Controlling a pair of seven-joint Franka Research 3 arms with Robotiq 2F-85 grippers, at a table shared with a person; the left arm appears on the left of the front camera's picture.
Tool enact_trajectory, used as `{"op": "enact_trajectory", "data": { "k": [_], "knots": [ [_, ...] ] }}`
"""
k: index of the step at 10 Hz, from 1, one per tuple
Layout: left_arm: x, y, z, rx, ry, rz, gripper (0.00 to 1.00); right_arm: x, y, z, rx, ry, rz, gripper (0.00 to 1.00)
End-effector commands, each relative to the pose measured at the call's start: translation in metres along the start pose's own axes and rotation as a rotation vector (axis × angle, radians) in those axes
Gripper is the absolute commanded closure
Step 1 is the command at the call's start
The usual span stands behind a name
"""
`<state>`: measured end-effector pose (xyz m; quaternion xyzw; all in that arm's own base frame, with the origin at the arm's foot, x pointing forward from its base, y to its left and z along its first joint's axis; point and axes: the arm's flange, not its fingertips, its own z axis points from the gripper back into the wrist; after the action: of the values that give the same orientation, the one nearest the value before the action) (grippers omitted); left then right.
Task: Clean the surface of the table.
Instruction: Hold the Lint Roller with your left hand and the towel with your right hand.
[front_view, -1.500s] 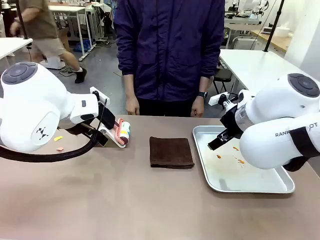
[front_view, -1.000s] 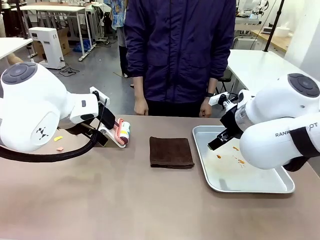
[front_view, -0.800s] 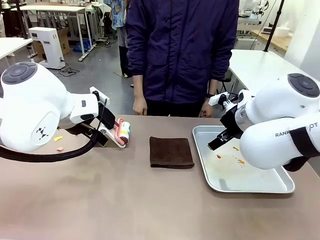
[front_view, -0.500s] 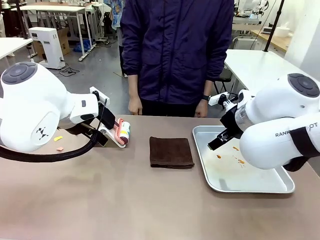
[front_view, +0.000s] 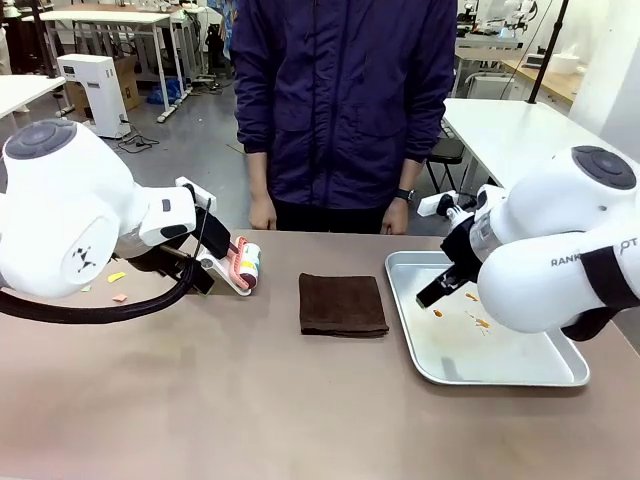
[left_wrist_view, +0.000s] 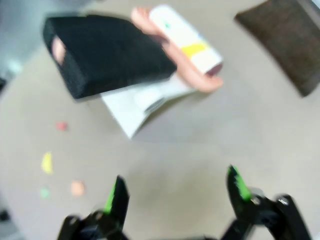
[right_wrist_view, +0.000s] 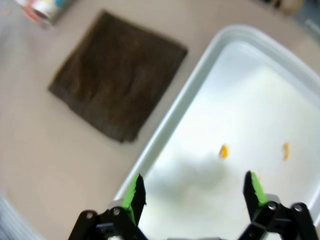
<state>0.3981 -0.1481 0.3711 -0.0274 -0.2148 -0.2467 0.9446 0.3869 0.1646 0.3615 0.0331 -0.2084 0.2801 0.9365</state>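
The brownish table (front_view: 250, 400) carries a folded dark brown cloth (front_view: 343, 304) at its middle. Small coloured crumbs (front_view: 117, 277) lie on the left part of the table. In the left wrist view my left gripper (left_wrist_view: 175, 189) hovers open over bare tabletop, with the crumbs (left_wrist_view: 46, 162) off to its left side. My right gripper (right_wrist_view: 194, 190) stands open above the left part of the silver tray (right_wrist_view: 165, 150), nothing between its fingers. The brown cloth (right_wrist_view: 117, 72) lies beside the tray.
A white and pink roller-like tool (front_view: 245, 265) with a black block (left_wrist_view: 107, 55) lies left of the cloth. The tray (front_view: 560, 375) holds a few orange crumbs (front_view: 470, 296). A person in a dark blue jacket (front_view: 345, 100) stands at the far edge, hands hanging down.
The person has shifted a little to the left. Both arms have moved slightly. Cloth, tool and tray lie where they were.
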Motion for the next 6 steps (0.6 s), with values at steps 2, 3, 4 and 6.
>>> {"op": "enact_trajectory", "data": {
  "k": [2,3,4,6],
  "knots": [
    [-0.006,-0.011,0.051,-0.113,0.144,0.299,0.00,-0.011,-0.018,0.045,0.241,0.096,-0.327,0.00],
    [-0.014,-0.005,0.069,-0.268,0.131,0.326,0.00,-0.025,-0.027,0.065,0.402,0.075,-0.362,0.00],
    [-0.020,0.006,0.089,-0.408,0.116,0.355,0.00,-0.041,-0.035,0.085,0.455,0.032,-0.421,0.00],
    [-0.039,0.071,0.110,-0.525,0.057,0.454,0.00,-0.085,-0.072,0.119,0.689,-0.096,-0.611,0.00]
  ]
}}
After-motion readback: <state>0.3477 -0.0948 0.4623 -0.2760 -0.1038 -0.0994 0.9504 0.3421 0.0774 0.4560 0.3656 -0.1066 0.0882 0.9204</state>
